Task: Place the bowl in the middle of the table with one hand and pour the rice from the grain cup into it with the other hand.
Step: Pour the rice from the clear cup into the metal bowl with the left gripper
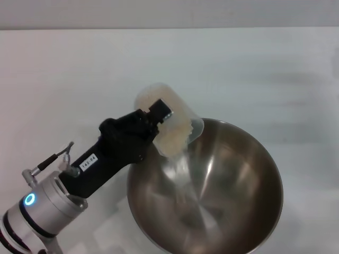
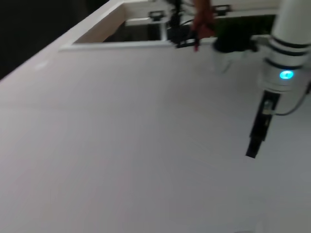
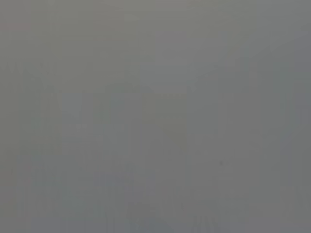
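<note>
You are seeing the bowl sitting on the table, toward your near right. The cup is hanging tilted over the bowl's far-left rim, rice lying inside it.

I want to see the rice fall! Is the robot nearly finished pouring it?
Done: the big shiny steel bowl sits on the plain white table. In hand: the left tool holds the small clear plastic cup tipped over the bowl's rim, and pale rice grains are sliding out. Left: most rice is still in the cup. The right tool is in view of the left wrist camera.
</note>
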